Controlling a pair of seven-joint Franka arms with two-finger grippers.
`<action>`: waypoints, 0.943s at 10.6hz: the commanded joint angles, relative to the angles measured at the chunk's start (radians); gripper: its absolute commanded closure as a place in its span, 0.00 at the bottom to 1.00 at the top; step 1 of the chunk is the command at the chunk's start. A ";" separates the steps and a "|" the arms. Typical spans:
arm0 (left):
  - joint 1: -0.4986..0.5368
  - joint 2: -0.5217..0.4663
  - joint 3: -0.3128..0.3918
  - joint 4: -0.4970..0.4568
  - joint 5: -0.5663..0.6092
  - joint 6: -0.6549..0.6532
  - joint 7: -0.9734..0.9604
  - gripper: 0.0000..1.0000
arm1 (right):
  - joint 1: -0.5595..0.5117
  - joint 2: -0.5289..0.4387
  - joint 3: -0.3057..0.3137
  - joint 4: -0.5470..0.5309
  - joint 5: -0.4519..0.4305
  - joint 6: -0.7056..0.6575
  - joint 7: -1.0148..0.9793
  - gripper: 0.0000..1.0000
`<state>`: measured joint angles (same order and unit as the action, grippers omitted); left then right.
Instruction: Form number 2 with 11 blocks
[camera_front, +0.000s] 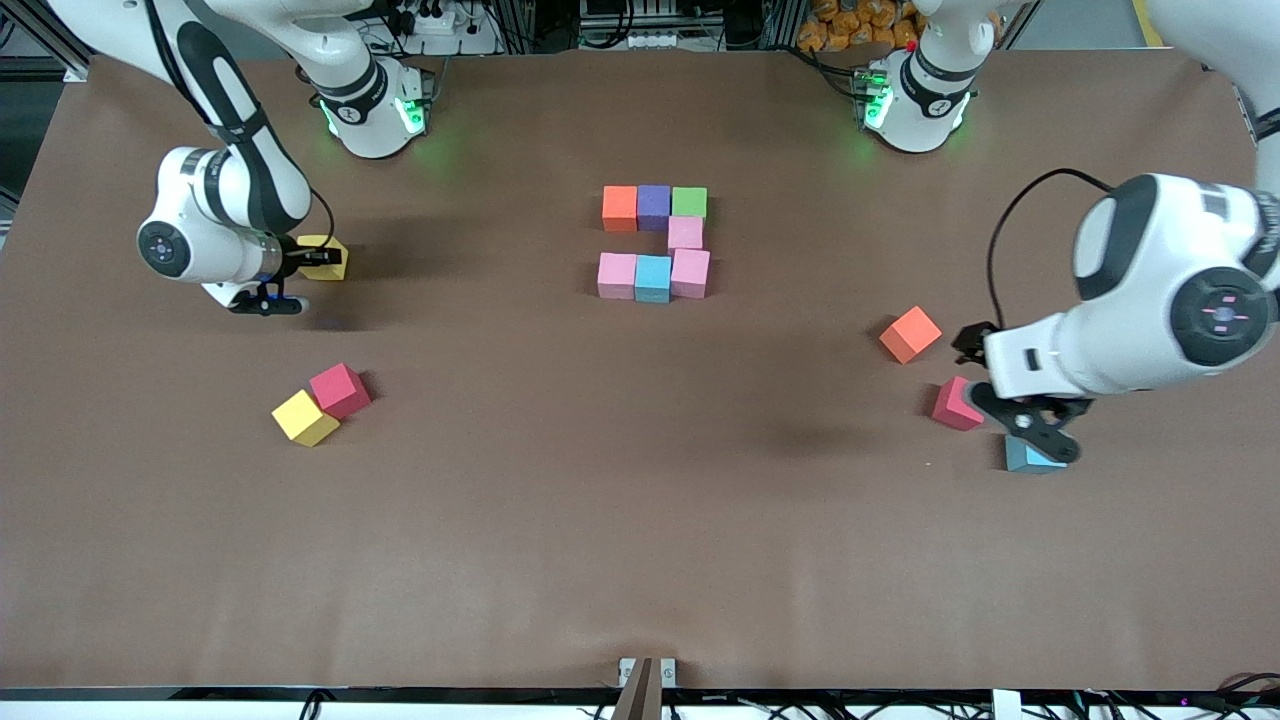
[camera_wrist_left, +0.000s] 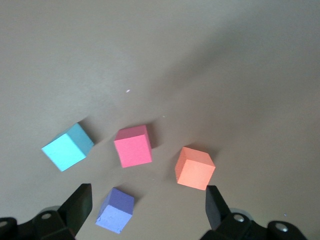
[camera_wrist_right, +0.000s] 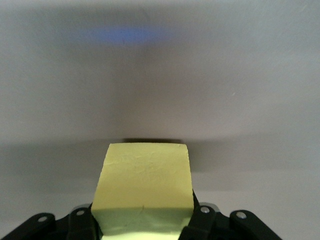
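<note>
Mid-bench, the number 2 is only part built: seven matte foam cubes so far. Its top row, the one farthest from the front camera, reads orange, purple, green; one pink cube sits under the green one, and the row nearest the camera is pink, light blue, pink. The cubes touch edge to edge and sit square to the bench, with the rows running from one arm's end to the other and the figure's height running toward the front camera.

Over at the right arm's end, the right hand is clamped on a yellow block. The right wrist view shows that block wedged between the fingers, its pale top face filling the space in front of the camera. It is well apart from the figure.

Nearer the front camera at that same end, a loose yellow cube and a red cube lie touching, both turned at an angle.

At the left arm's end, the left hand hangs spread wide, gripping nothing, above a cluster of spare cubes. In its wrist view the fingers frame a purple cube, with a light blue cube, a red cube and an orange cube lying near, all apart and each skewed differently.
</note>
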<state>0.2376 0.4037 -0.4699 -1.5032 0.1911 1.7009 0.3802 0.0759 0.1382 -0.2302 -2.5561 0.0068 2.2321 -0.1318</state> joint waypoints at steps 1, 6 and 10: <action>0.006 -0.032 0.022 0.009 0.019 -0.017 0.000 0.00 | -0.002 -0.038 0.011 0.088 -0.013 -0.078 -0.015 0.56; 0.103 -0.066 0.021 -0.017 -0.008 -0.030 -0.030 0.00 | 0.047 -0.029 0.068 0.376 0.039 -0.270 0.036 0.56; 0.143 -0.033 0.021 -0.044 -0.076 -0.015 -0.035 0.00 | 0.138 0.032 0.141 0.537 0.103 -0.264 0.199 0.56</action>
<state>0.3782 0.3720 -0.4431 -1.5323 0.1345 1.6782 0.3533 0.1780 0.1153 -0.0950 -2.0958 0.0762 1.9809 0.0168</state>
